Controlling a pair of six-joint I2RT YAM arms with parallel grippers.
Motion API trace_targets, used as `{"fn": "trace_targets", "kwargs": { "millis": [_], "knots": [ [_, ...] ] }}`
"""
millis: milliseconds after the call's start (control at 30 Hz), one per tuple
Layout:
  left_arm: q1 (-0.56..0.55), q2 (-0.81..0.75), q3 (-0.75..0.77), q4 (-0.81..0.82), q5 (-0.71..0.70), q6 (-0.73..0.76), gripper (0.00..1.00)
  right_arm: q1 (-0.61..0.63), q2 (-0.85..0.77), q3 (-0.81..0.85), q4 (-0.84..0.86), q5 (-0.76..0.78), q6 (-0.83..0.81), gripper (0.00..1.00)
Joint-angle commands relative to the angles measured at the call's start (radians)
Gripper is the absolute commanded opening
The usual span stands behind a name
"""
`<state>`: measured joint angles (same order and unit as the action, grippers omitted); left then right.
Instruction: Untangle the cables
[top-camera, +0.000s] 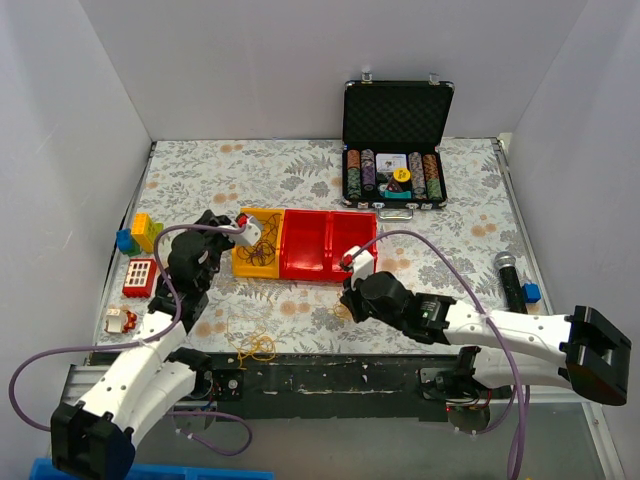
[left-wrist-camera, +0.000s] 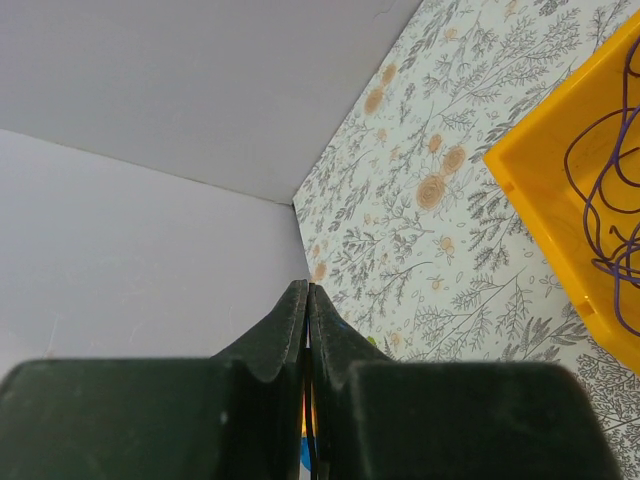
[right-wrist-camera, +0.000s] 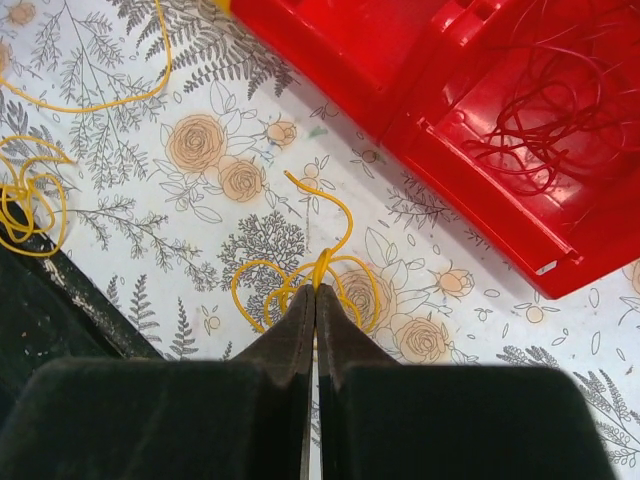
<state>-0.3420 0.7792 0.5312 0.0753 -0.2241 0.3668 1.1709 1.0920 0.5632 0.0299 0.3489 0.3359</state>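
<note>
White walls (top-camera: 250, 70) closed in a floral-print worktop (top-camera: 450, 260) in the overhead view. A black foam-lined case of poker chips (top-camera: 397, 150) stood open at twelve o'clock, a black microphone (top-camera: 510, 278) lay at three and coloured toy blocks (top-camera: 140, 232) sat at nine. At the centre a yellow plastic tray (top-camera: 240, 268) touched a red two-compartment tray (top-camera: 330, 245). A loose yellow cable (top-camera: 255, 347) sprawled at six o'clock of the yellow tray, near the worktop's front edge. How either arm's jaws stood could not be judged from up there.

The left wrist view looked into the far corner, where wall met worktop. The left jaws were clenched with nothing visibly caught between them. A tangled purple cable (left-wrist-camera: 597, 262) lay in the yellow tray at three o'clock.

The right wrist view showed the same print, with the dark front edge at eight o'clock. The right jaws were clenched on a second thin yellow cable (right-wrist-camera: 345, 215), pinching it where its loops gathered. A thin red cable (right-wrist-camera: 540, 110) lay coiled in the red tray at one o'clock.

So fine a strand could probably slip from the pinch on lifting. A hard pull might draw the crossed loops into a knot instead of opening them. A trailing end could catch the red tray's lip, and the cable near the edge might be swept off.
</note>
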Motion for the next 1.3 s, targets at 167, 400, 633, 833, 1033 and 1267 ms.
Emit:
{"fn": "trace_targets", "kwargs": {
  "millis": [167,400,633,833,1033,1267],
  "knots": [
    [0.015,-0.055,0.035,-0.034,0.065,-0.103,0.00,-0.034,0.025,0.212,0.033,-0.025,-0.106,0.01],
    [0.015,-0.064,0.125,-0.110,0.072,-0.170,0.00,-0.164,0.216,0.432,0.088,-0.145,-0.146,0.01],
    [0.015,-0.069,0.200,-0.161,0.080,-0.212,0.00,-0.257,0.454,0.556,0.104,-0.205,-0.163,0.01],
    [0.015,-0.069,0.184,-0.141,0.045,-0.191,0.00,-0.260,0.522,0.613,0.065,-0.172,-0.152,0.72],
    [0.024,-0.055,0.087,-0.040,-0.021,-0.129,0.00,-0.114,0.346,0.451,0.122,-0.157,-0.163,0.86],
    [0.077,-0.014,0.032,-0.009,0.009,-0.144,0.00,0.067,0.293,0.248,0.235,-0.473,-0.091,0.88]
  ]
}}
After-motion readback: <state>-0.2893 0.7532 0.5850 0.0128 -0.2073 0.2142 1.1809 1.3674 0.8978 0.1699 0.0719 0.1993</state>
